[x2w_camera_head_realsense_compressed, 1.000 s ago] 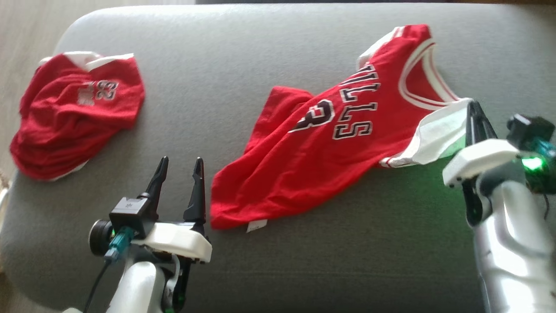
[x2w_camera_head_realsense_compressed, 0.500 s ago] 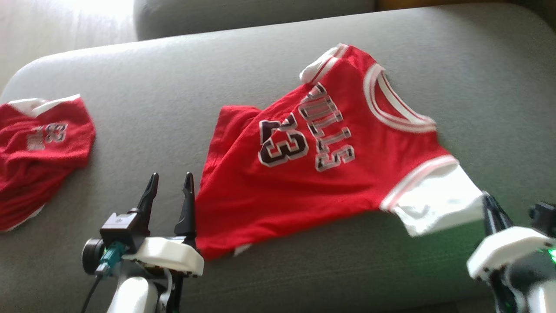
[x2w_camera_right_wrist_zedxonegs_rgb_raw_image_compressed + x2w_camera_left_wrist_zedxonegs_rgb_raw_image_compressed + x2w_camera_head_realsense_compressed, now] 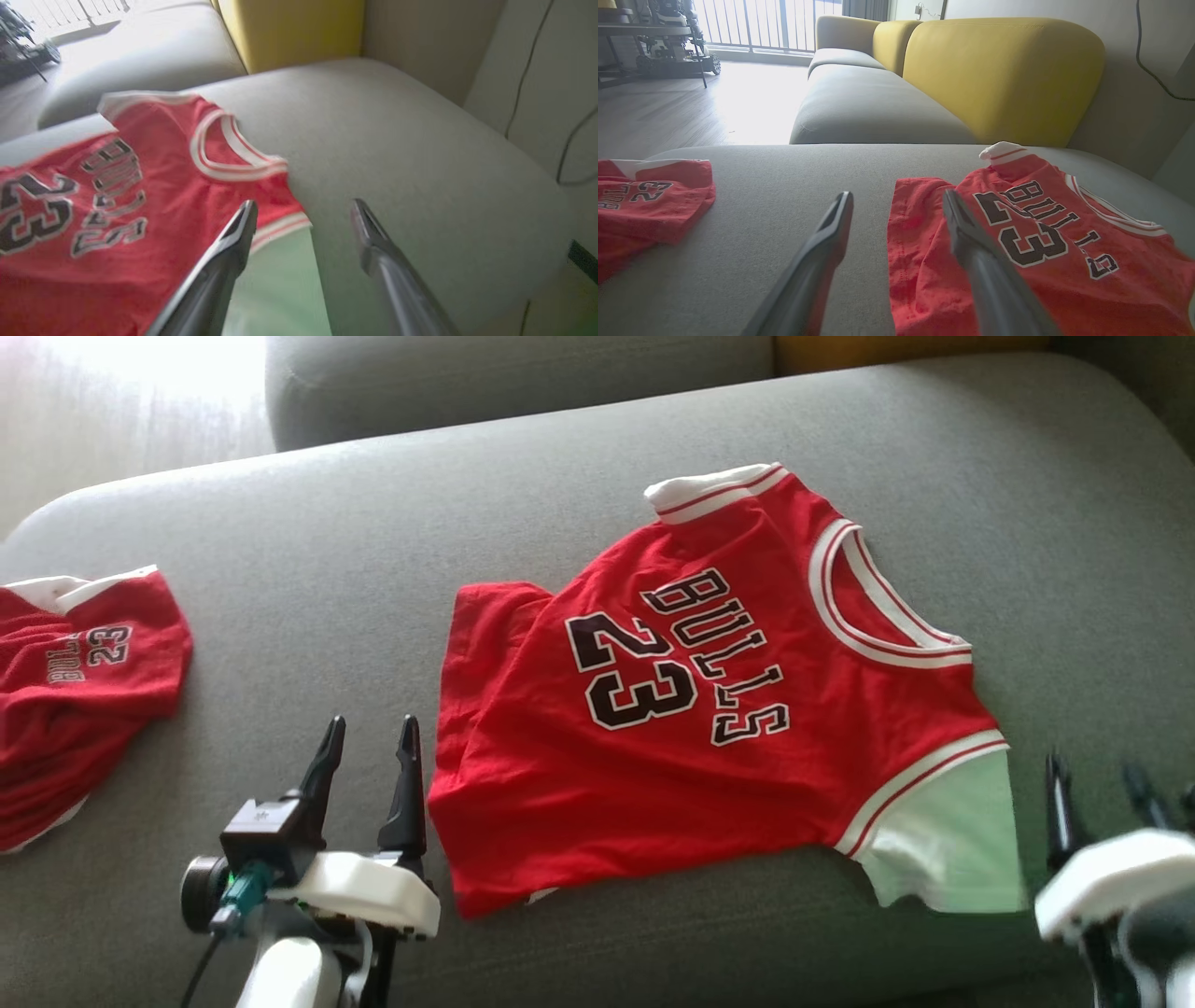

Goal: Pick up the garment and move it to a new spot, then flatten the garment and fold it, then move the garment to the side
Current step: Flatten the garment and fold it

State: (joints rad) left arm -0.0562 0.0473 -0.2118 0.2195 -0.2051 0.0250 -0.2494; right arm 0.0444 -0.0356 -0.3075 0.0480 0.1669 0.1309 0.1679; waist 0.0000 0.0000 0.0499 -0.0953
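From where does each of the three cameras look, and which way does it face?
Head view: from the robot's head, down on the grey seat and red jersey; left gripper lower left, right gripper lower right.
Left wrist view: low over the seat, facing the yellow backrest; its own two fingers.
Right wrist view: facing the jersey's collar; its own two fingers.
All three share the jersey.

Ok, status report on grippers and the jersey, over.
Left gripper open, empty, beside jersey hem. Right gripper open, empty, just off the white sleeve. The jersey face up on cushion, unfolded. Second red garment far left, clear.
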